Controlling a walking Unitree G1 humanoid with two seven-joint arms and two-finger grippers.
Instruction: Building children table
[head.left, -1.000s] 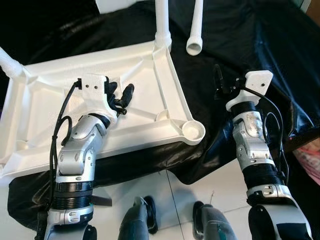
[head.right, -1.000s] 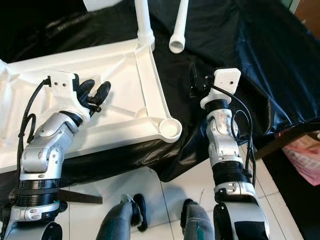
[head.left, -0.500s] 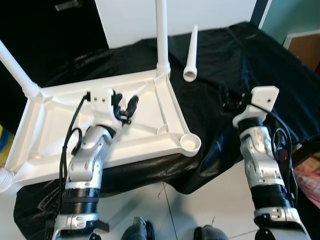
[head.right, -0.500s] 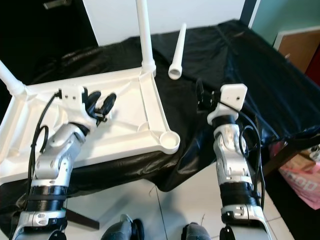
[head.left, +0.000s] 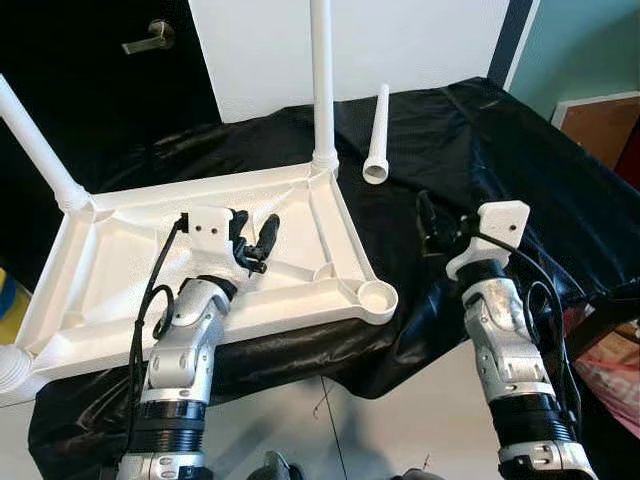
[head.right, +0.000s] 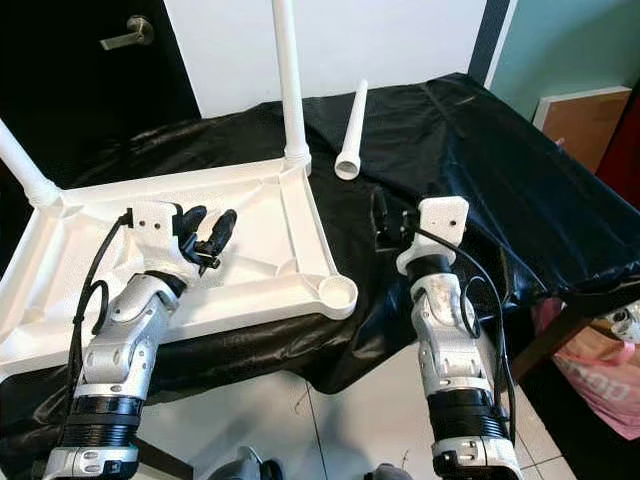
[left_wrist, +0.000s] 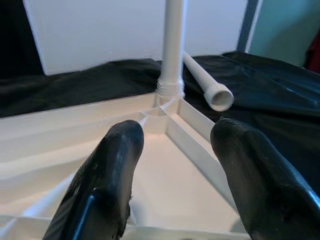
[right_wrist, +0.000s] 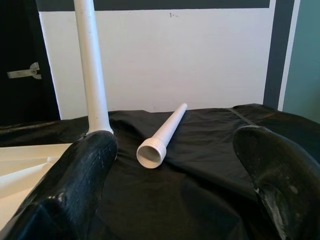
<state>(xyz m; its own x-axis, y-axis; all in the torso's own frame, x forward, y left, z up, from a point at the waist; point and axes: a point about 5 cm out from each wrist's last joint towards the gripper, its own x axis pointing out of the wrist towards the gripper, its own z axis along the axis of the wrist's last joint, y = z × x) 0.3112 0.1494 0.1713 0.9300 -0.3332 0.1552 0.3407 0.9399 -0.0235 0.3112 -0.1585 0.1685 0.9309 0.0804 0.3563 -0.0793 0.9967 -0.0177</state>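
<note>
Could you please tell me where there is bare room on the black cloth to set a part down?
The black cloth is bare to the right of the loose leg, out to its far corner. The left is crowded by the upturned tabletop, where the left gripper hovers, jaws open.

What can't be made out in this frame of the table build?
- Upright leg: top cut off by the upper edge of the eye views.
- Tabletop: near-left corner cut off by the left edge.
- Right gripper: fingers dark against the black cloth; the right wrist view shows them apart.
</note>
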